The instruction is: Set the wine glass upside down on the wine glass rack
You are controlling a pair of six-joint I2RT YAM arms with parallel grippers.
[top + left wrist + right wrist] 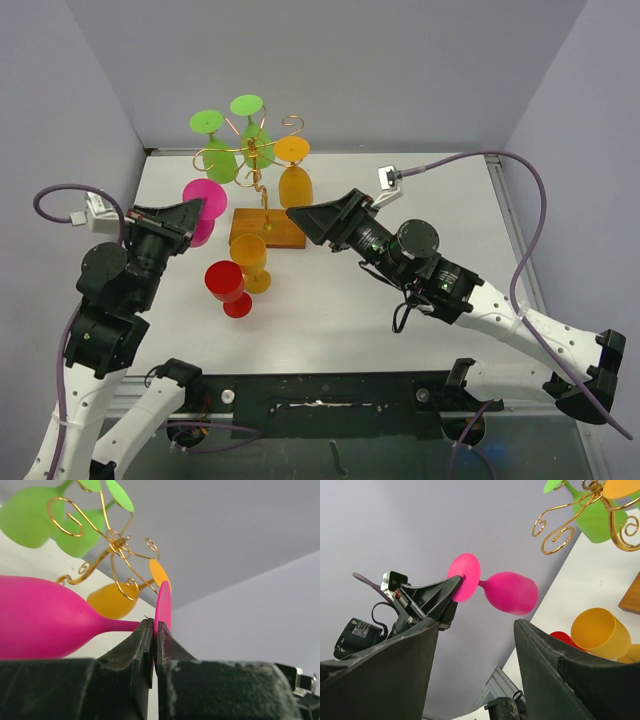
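Left gripper (155, 625): clamped on stem of pink wine glass (45, 617) at the foot; glass tilted, upside down, just left of wine glass rack (255, 165). Rack: two green glasses (222, 160), one orange glass (296, 185) hanging inverted. Right gripper (477, 622): jaws wide, empty, near hanging orange glass.

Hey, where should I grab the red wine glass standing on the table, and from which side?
Probably best to take the red wine glass by its thin stem, just under the bowl, coming in level from the near left. It stands upright with the bowl flaring over the stem, so a straight-down reach meets the bowl first. The yellow glass crowds its far right side.
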